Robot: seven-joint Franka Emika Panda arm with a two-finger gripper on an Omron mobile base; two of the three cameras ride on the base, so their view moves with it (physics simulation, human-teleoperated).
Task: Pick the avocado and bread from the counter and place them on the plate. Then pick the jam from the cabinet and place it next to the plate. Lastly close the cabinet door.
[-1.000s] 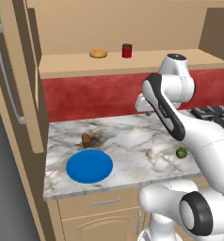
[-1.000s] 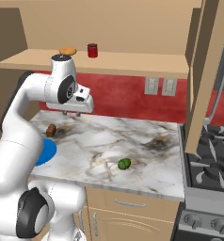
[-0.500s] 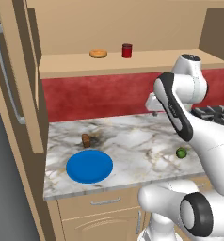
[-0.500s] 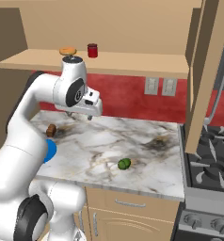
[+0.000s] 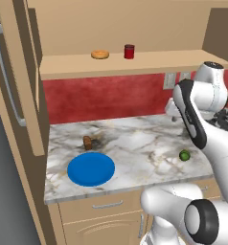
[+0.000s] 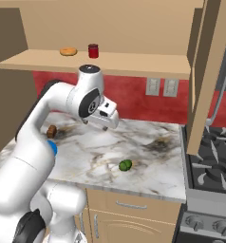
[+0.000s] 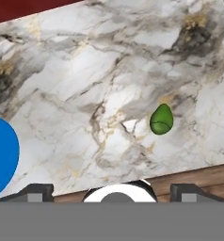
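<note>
On the marble counter (image 5: 135, 139) lie the blue plate (image 5: 91, 169), the brown bread (image 5: 87, 141) just behind it, and the green avocado (image 5: 184, 155) near the front right. In the hand view the avocado (image 7: 161, 119) sits right of centre and the plate (image 7: 1, 155) shows at the left edge. My gripper (image 7: 111, 190) is open and holds nothing, its fingertips (image 7: 36, 190) wide apart, hovering above the counter (image 6: 148, 161) behind the avocado (image 6: 125, 164). The gripper (image 6: 105, 126) points down. The red jam (image 5: 129, 51) stands on the cabinet shelf (image 5: 135, 67). The cabinet door (image 5: 20, 95) stands open at left.
An orange-tan ring pastry (image 5: 100, 54) lies left of the jam on the shelf. A second tan door (image 6: 207, 71) with a grey handle hangs open at the right, above the stove (image 6: 214, 166). Wall outlets (image 6: 162, 87) sit on the red backsplash.
The arm has swung to the right over the counter, from near the bread's side to above the middle, closer to the avocado. Bread, avocado, plate and jam have not moved.
</note>
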